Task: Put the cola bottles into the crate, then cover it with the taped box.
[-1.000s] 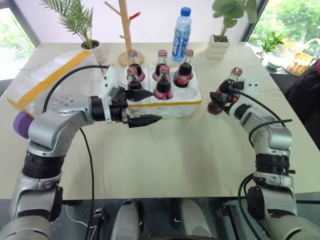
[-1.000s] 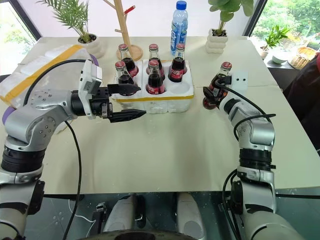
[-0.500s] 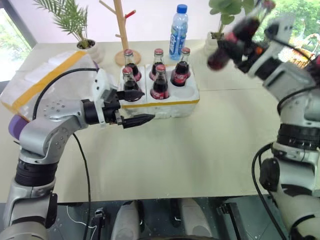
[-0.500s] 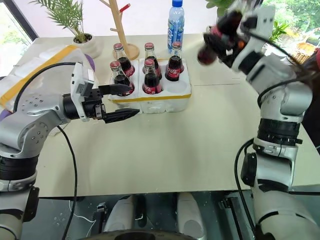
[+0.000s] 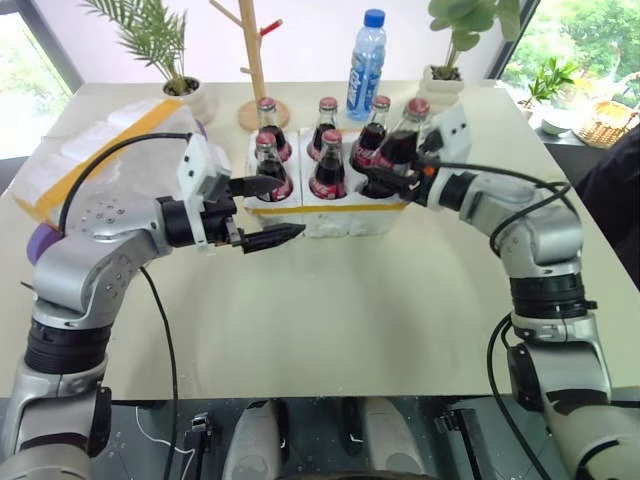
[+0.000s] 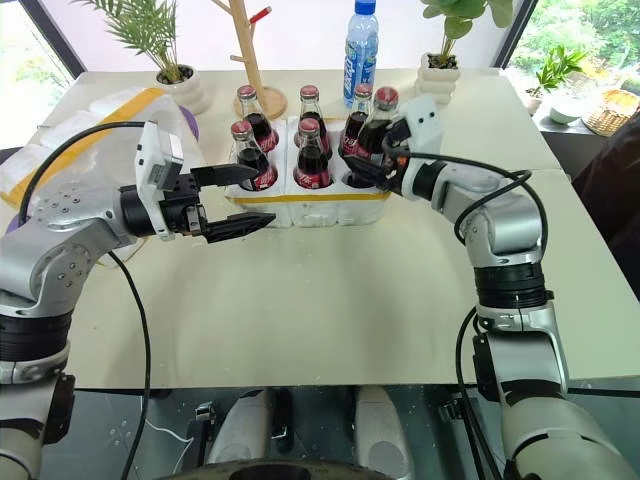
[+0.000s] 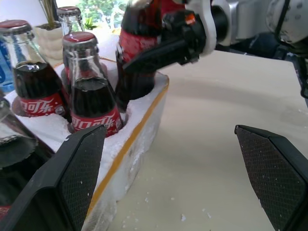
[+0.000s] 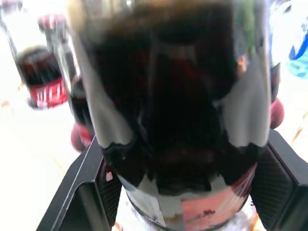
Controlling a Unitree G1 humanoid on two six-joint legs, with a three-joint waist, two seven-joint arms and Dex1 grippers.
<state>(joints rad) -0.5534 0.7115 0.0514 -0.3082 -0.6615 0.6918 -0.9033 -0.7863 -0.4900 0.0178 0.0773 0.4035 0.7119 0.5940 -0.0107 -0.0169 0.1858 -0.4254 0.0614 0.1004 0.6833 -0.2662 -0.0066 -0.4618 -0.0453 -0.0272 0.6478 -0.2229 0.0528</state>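
The crate (image 5: 345, 213), a low white foam block with a thin yellow band, holds several cola bottles (image 5: 328, 165) upright in its wells. My right gripper (image 5: 387, 175) is shut on one more cola bottle (image 5: 402, 142). That bottle leans, and its base sits at the mouth of the crate's front right well (image 7: 137, 91). My left gripper (image 5: 274, 210) hangs open and empty just in front of the crate's left half. The taped box (image 5: 95, 150), with wide yellow tape and a purple thing under it, lies at the table's left.
Behind the crate stand a blue-capped water bottle (image 5: 365, 52), a wooden rack (image 5: 253, 60) and two potted plants (image 5: 187, 95) (image 5: 447, 82). A person's dark sleeve (image 5: 618, 190) shows at the right edge. The table in front of the crate is bare.
My right gripper lifted the cola bottle from the table right of the crate, swung it high, then brought it left and down to the front right well. The left gripper stayed put.
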